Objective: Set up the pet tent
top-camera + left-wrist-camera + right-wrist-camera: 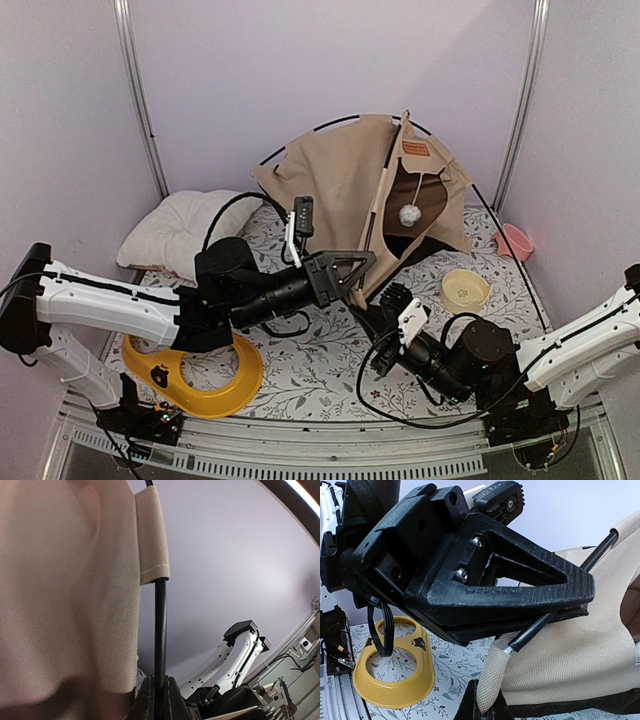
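Note:
The beige pet tent (pixel 340 170) stands half raised at the back, with its brown label (pixel 415 149) above the doorway and white pom-pom (pixel 409 215) hanging in it. My left gripper (pixel 358 268) is shut on a thin black pole (pixel 160 630) just below its canvas sleeve (pixel 152 535); the fingers (pixel 172 700) pinch the pole in the left wrist view. In the right wrist view the pole's (pixel 535 627) lower end meets the tent's corner pocket (pixel 492 680). My right gripper (pixel 487 707) is shut on that pocket, directly below the left gripper (pixel 580 605).
A yellow two-hole bowl tray (pixel 215 385) lies at the front left under the left arm. A white pillow (pixel 175 230) sits at the back left. A small yellow bowl (pixel 466 290) and a pink bowl (pixel 516 241) are at the right on the floral mat (pixel 320 370).

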Robot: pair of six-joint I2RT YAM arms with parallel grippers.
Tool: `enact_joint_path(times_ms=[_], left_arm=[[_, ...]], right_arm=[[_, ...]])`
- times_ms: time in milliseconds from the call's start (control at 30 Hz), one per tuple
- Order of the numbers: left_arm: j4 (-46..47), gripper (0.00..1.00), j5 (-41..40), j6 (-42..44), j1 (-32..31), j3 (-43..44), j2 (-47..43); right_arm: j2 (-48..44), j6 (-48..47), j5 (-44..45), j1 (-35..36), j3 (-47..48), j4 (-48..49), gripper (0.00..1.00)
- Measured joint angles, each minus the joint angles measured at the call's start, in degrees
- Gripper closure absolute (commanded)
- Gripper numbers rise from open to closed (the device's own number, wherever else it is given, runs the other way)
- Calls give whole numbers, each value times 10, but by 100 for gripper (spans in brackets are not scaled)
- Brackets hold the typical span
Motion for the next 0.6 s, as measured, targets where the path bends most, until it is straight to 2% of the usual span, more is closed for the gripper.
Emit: enact_joint_path(times_ms=[600], left_arm=[[26, 100, -13, 0, 3, -12, 2]], right_arm=[[-24, 10, -9, -11, 2, -35, 100]])
